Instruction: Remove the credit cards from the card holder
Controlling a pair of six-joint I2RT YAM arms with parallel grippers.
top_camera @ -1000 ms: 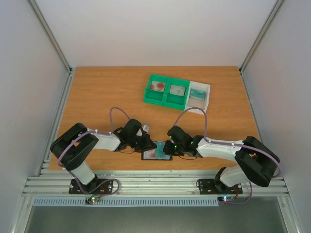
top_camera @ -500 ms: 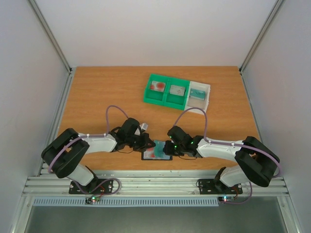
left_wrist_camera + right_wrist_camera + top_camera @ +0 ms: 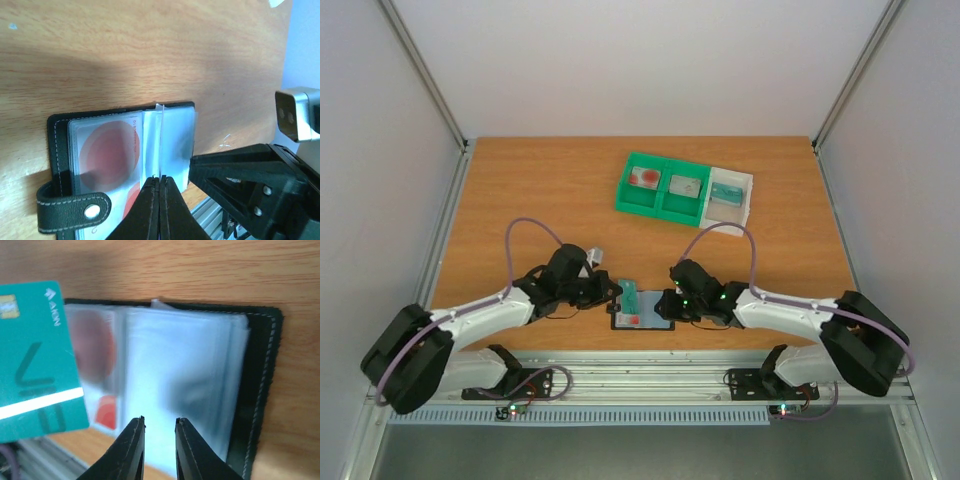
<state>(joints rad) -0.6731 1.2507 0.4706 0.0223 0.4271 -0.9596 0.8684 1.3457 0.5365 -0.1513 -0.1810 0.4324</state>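
Note:
The card holder point(image 3: 658, 325) lies open near the table's front edge, its black rim showing in the left wrist view point(image 3: 57, 131) and the right wrist view point(image 3: 259, 385). My left gripper point(image 3: 617, 295) is shut on a teal credit card point(image 3: 629, 297), held just above the holder's left half. The card is edge-on in the left wrist view point(image 3: 160, 140) and flat in the right wrist view point(image 3: 35, 360). A whitish card with red marks point(image 3: 105, 152) sits in the left pocket. My right gripper point(image 3: 666, 310) is slightly open, its tips point(image 3: 160, 422) over the clear sleeves.
A green compartment tray point(image 3: 660, 213) at the back holds a card in each of two compartments. A white tray point(image 3: 748, 205) beside it holds a teal card. The metal rail point(image 3: 640, 368) runs just in front of the holder at the table's near edge.
My left gripper has pulled the teal card out of the holder, moving left and drawing its arm back. The right gripper has stayed on the holder.

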